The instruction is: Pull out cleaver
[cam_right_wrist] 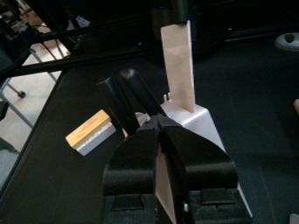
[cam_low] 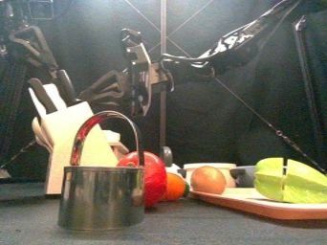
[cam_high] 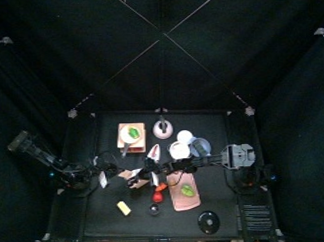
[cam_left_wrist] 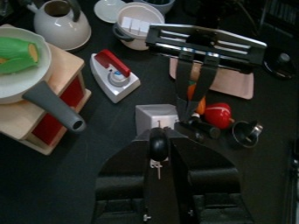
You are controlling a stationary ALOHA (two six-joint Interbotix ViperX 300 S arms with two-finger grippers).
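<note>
The white knife block (cam_low: 64, 139) stands at the front left with black handles (cam_low: 60, 84) sticking up from it. It also shows in the right wrist view (cam_right_wrist: 187, 105) and in the left wrist view (cam_left_wrist: 158, 118). My right arm reaches across from the right. Its gripper (cam_low: 143, 72) hangs above and behind the block. In the right wrist view the right gripper (cam_right_wrist: 160, 127) is shut on nothing; beyond its tips is a thin white blade that looks like the cleaver (cam_right_wrist: 170, 179). My left gripper (cam_left_wrist: 158, 142) is shut on the cleaver's black handle.
A metal cup (cam_low: 102, 191), a red tomato (cam_low: 153, 177) and a cutting board (cam_low: 274, 203) with a green item stand along the front. A yellow sponge (cam_right_wrist: 87, 131) lies beside the block. A wooden stove with a pot (cam_left_wrist: 35, 96) and a white kettle (cam_left_wrist: 59, 22) stand further back.
</note>
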